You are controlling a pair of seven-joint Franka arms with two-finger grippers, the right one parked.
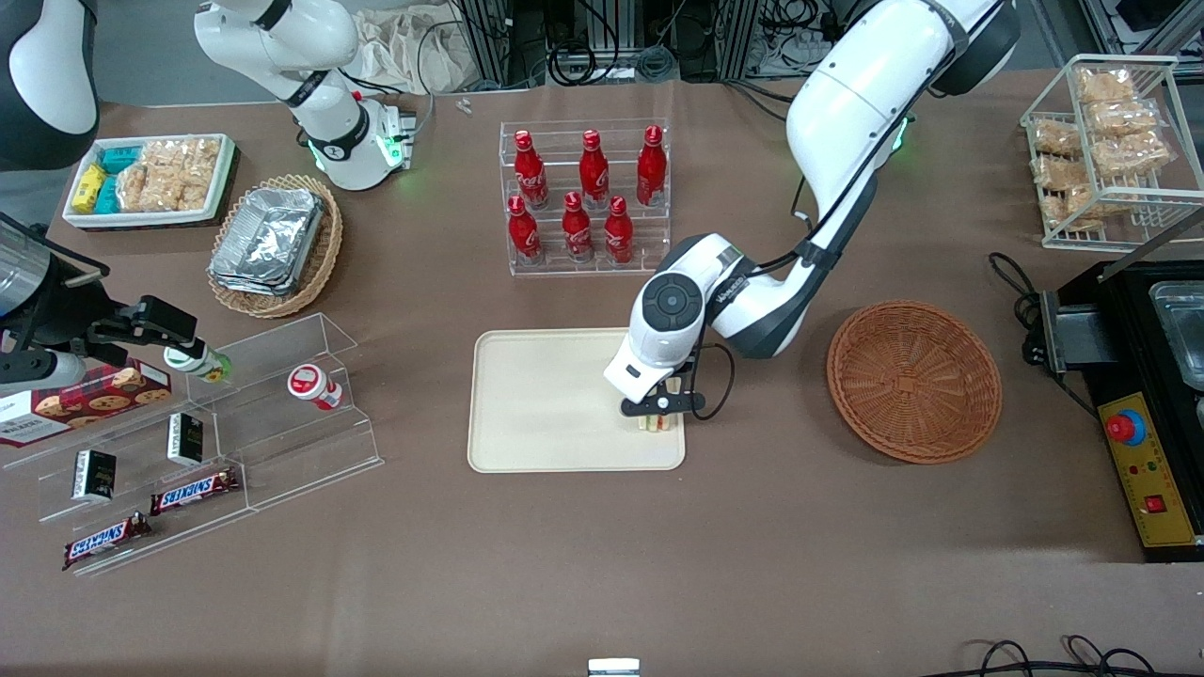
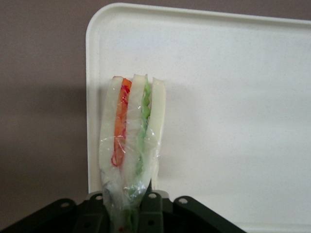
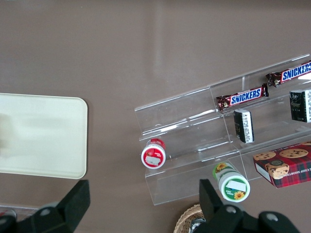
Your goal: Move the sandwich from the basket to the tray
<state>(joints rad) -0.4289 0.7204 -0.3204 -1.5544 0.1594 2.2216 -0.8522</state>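
Observation:
My left gripper [image 1: 661, 406] hangs over the corner of the beige tray [image 1: 536, 414] that lies nearest the front camera and the basket. It is starting to open around the sandwich [image 1: 657, 423], a wrapped wedge of white bread with orange, red and green layers. In the left wrist view the sandwich [image 2: 131, 131] sticks out from the gripper [image 2: 127, 209] over the tray's rim [image 2: 95, 97], its clear wrap between the jaws. Whether the sandwich touches the tray I cannot tell. The reddish-brown wicker basket [image 1: 914, 381] beside the tray, toward the working arm's end, holds nothing.
A clear rack of red bottles [image 1: 583, 202] stands farther from the camera than the tray. A tan basket of foil containers [image 1: 273, 244], a white snack tray [image 1: 150, 179] and acrylic shelves [image 1: 216, 423] lie toward the parked arm's end. A black machine [image 1: 1148, 395] and a wire rack [image 1: 1110, 141] are near the basket.

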